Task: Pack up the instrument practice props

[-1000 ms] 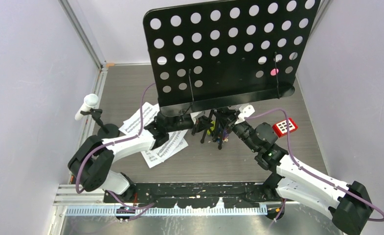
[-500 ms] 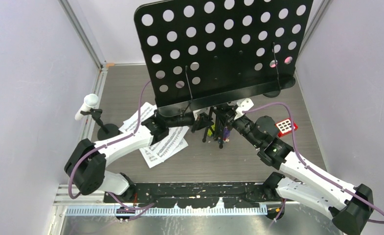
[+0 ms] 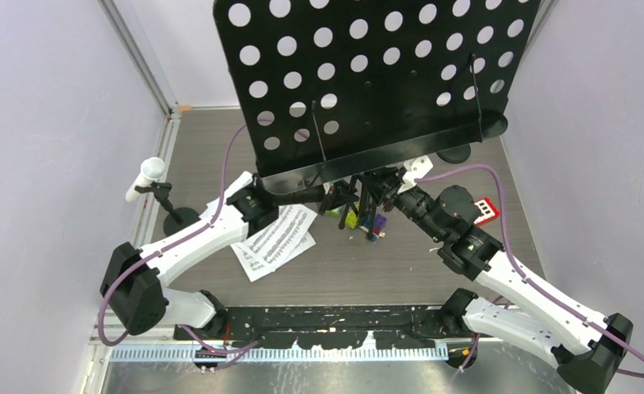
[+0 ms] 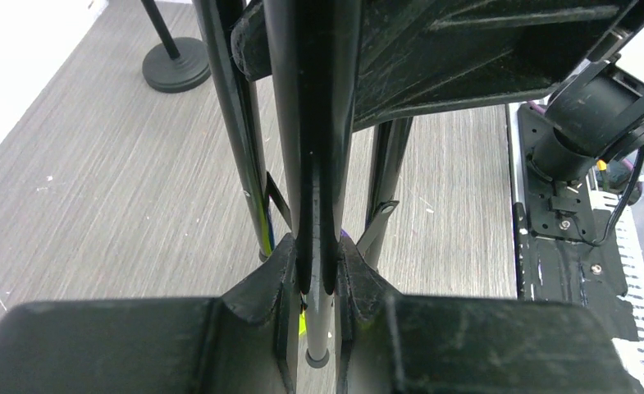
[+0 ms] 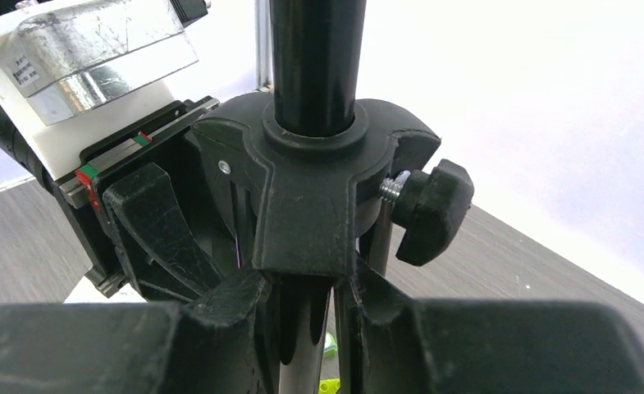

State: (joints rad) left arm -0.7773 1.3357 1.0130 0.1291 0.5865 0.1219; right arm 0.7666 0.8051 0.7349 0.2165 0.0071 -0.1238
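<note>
Music stand [image 3: 384,74], black perforated desk, raised higher than a second ago; folded leg [image 4: 314,164] clenched between left gripper [image 4: 317,271] fingers, shaft [image 5: 314,57] between right gripper [image 5: 310,287] fingers, likewise clenched; lift under way, packing unfinished.

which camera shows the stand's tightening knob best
Right wrist: the knob sits close and sharp, its screw threading into the collar around the pole. Top external hides it beneath the music desk; left wrist shows only the stand's legs, no knob.

Overhead; wrists close on music stand [image 3: 384,123]
</note>
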